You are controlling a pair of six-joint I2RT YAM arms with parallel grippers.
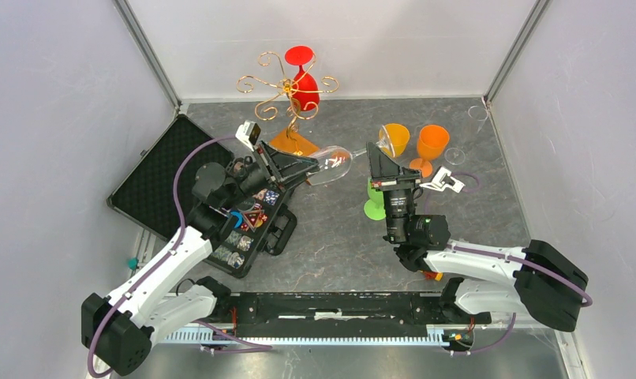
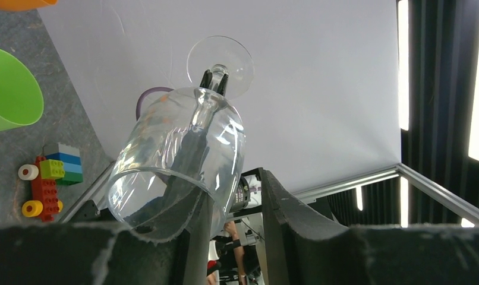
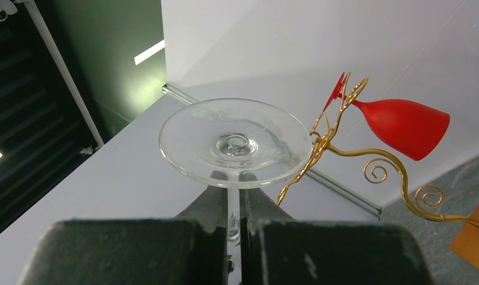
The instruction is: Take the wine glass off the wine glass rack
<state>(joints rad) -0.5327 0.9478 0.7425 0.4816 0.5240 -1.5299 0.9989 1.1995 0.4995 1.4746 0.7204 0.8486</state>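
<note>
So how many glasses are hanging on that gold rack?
1: the red glass, upside down near the rack's top. The clear glass is off it, its stem in the right tool.

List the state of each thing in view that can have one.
clear wine glass: off the rack, held on its side in the air.
red wine glass: hanging upside down on the wine glass rack.
right gripper: shut on the clear wine glass's stem.
left gripper: shut on the bowl.
black case: lid open.
</note>
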